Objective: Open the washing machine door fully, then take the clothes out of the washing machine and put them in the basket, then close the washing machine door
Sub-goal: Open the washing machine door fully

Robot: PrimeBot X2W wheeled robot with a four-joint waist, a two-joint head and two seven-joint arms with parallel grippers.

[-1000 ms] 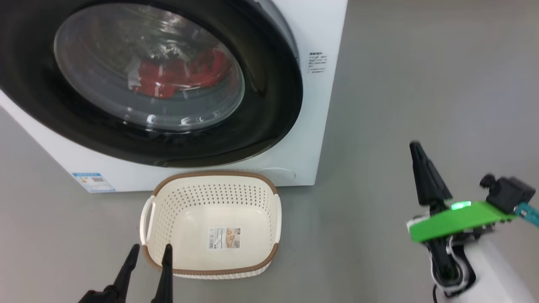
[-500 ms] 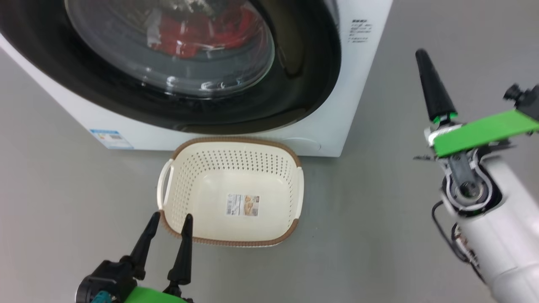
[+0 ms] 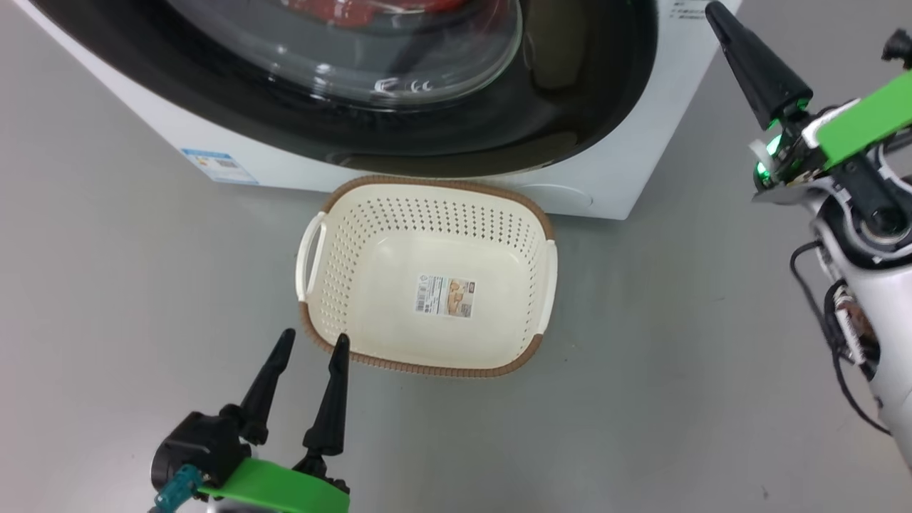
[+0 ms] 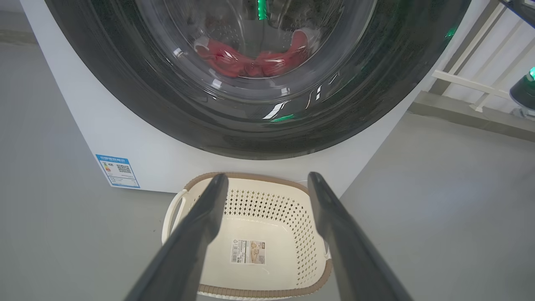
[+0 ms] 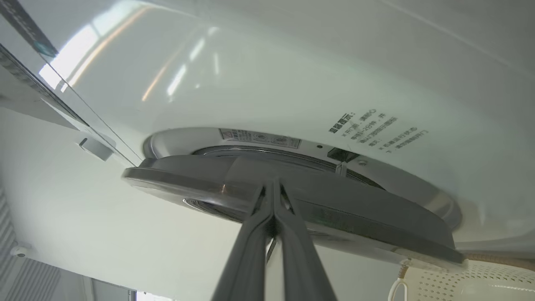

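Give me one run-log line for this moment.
door not fully open; clothes in drum; basket empty; left end effector open; right end effector shut

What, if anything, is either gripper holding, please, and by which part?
Nothing: the left gripper is open and empty; the right gripper is shut, empty.

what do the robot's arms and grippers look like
Both have two long, tapering black jaws and a bright green plate. The left gripper has a black mount with a small teal part. The right gripper sits on a white forearm with black cables and a green light.
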